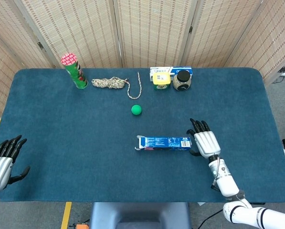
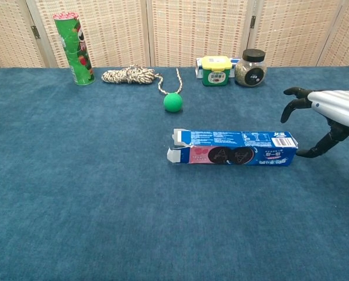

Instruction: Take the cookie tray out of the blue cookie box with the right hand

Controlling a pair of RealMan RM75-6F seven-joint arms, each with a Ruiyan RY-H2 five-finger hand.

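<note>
Just left of the right robot hand (image 1: 205, 141): blue cookie box (image 2: 235, 147), flat on the desk (image 1: 75, 138), open flaps at the far end. Fingers spread, empty, hovering by the closed end. Likely to grip the box, tray staying inside.

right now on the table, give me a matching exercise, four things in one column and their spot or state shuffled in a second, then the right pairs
Things:
1. blue cookie box
2. green ball
3. right hand
4. green can

Places or states:
A. stands upright at the table's far left
B. lies flat, flaps open at its left end
C. open, fingers spread by the box's closed end
D. beside the end of the rope

Pairs: 1-B, 2-D, 3-C, 4-A
</note>
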